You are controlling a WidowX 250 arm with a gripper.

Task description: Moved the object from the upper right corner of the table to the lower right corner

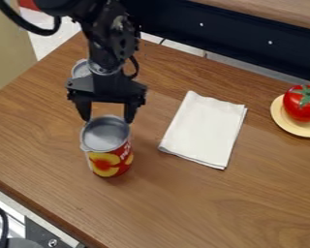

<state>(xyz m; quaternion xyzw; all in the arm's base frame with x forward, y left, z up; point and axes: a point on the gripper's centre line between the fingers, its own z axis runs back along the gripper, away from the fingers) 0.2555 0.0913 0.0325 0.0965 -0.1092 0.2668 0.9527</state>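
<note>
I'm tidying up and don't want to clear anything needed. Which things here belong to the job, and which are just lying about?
Job, as I read it:
- end effector
- tomato, probably the object, towards upper right
- yellow plate under it
- wooden table

Just lying about, apparently:
- can
- folded white cloth
- silvery round item, partly hidden

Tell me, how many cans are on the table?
1 certain can, by the gripper, left of the white cloth; a round silvery thing, partly hidden behind the arm, may be another.
</note>
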